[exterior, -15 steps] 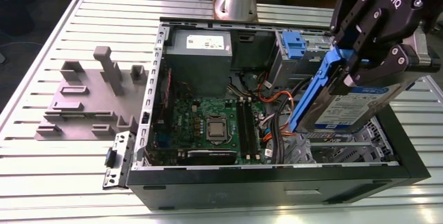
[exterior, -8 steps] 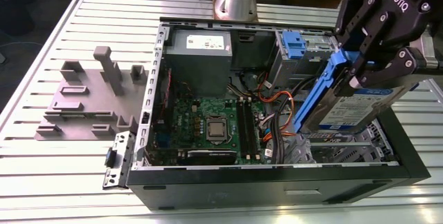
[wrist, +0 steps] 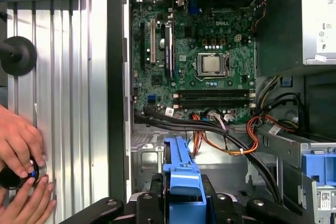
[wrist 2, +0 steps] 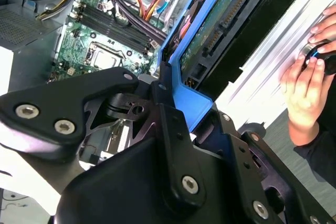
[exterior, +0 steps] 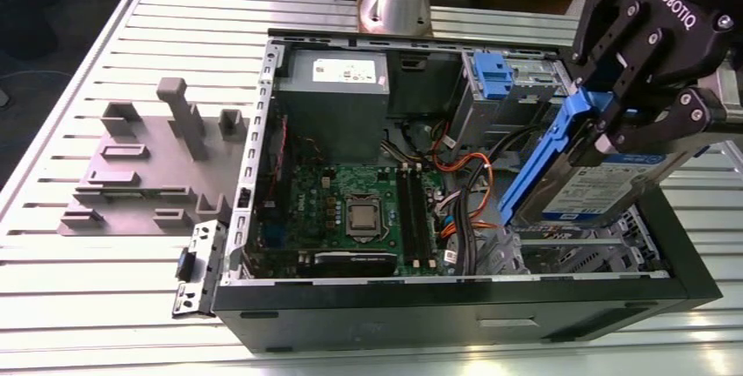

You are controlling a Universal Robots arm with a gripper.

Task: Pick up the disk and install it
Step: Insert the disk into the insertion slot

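Note:
My gripper point(exterior: 621, 128) is shut on the disk point(exterior: 594, 186), a silver-grey drive with a white-and-blue label and blue side rails. I hold it tilted, almost on edge, over the open computer case point(exterior: 465, 306) on the exterior view's right, above the metal drive cage. In the second wrist view the disk's green circuit-board underside point(wrist 2: 226, 30) and a blue rail point(wrist 2: 191, 103) sit between the black fingers point(wrist 2: 157, 124). The first wrist view looks along the blue rail point(wrist: 181, 174) down into the case.
Inside the case lie the green motherboard point(exterior: 348, 211), a grey power-supply box point(exterior: 337, 89), orange and black cables point(exterior: 458, 176) and a blue latch piece point(exterior: 493, 76). A grey fixture point(exterior: 151, 158) stands on the slatted table. A person's hands point(wrist: 21, 148) work a black knob beside the case.

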